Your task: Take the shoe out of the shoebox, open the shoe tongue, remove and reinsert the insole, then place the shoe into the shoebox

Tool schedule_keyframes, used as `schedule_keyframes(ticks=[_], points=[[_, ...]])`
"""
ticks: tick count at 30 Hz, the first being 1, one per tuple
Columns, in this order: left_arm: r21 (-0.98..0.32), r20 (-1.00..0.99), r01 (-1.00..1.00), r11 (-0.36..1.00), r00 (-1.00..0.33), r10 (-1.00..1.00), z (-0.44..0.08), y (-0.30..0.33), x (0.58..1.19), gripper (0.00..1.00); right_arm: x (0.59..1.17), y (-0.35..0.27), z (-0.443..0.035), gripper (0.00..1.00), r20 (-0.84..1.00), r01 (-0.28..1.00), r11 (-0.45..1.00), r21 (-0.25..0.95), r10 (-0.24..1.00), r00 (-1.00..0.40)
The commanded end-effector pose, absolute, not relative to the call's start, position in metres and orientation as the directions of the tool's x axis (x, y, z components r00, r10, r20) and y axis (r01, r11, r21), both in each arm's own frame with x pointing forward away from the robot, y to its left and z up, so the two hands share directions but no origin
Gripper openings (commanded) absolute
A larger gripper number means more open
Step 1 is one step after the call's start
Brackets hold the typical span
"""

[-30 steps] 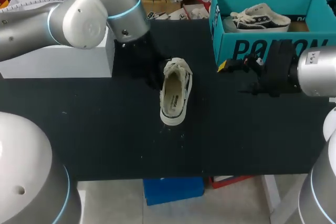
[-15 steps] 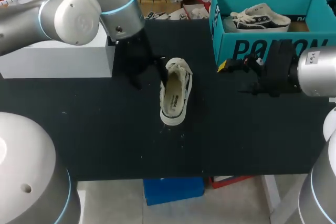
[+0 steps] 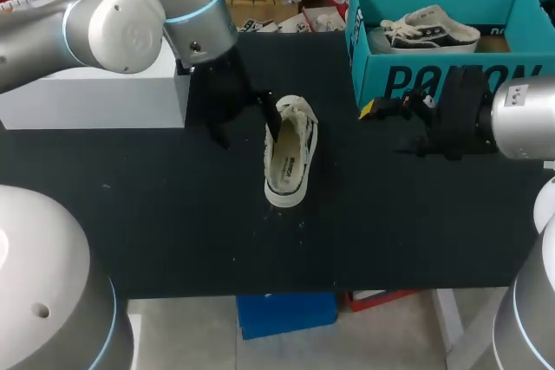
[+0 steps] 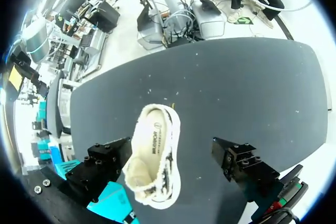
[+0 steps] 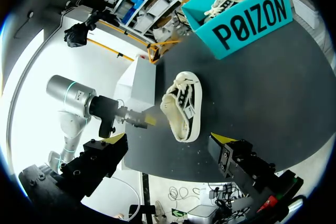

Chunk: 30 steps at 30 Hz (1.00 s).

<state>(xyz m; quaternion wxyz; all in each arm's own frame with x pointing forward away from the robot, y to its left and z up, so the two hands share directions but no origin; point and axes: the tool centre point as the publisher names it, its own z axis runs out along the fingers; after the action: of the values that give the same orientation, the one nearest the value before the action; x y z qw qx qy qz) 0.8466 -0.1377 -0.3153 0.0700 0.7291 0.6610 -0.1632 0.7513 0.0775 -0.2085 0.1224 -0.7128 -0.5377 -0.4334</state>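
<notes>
A white low sneaker lies on the black table, its tongue end toward the far side and its printed insole showing. My left gripper stands open just left of the sneaker's tongue end, one finger close beside it. From the left wrist the sneaker sits under and between the open fingers, touched by neither. My right gripper hangs open to the sneaker's right, in front of the teal shoebox. In the right wrist view, the sneaker lies ahead of the right gripper.
A second sneaker lies inside the shoebox at the far right. A white box stands at the far left of the table, behind my left arm. The near half of the table is bare.
My left gripper has opened wide beside the sneaker's tongue end, and the arm has drawn back slightly to the left. The sneaker and the right arm have kept still.
</notes>
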Motion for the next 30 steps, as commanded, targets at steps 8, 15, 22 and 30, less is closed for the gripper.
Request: schedule_keyframes(ticks=[8,15,22,30], points=[[-0.104,-0.281,0.991,-0.086,0.054,0.958,-0.309,-0.133,0.869,0.80,0.751,0.077,-0.208,1.00,0.750,0.873,-0.392,0.291,0.660,0.046],[-0.100,-0.268,0.994,-0.050,0.021,0.963,-0.312,-0.130,0.878,0.84,0.751,0.077,-0.208,1.00,0.750,0.873,-0.392,0.291,0.660,0.046],[-0.161,-0.302,0.982,0.101,-0.146,0.942,-0.310,-0.133,0.900,0.32,0.751,0.077,-0.208,1.00,0.750,0.873,-0.392,0.291,0.660,0.046],[-0.273,-0.337,0.930,0.248,-0.333,0.881,-0.312,-0.146,0.929,0.00,0.751,0.077,-0.208,1.00,0.750,0.873,-0.392,0.291,0.660,0.046]])
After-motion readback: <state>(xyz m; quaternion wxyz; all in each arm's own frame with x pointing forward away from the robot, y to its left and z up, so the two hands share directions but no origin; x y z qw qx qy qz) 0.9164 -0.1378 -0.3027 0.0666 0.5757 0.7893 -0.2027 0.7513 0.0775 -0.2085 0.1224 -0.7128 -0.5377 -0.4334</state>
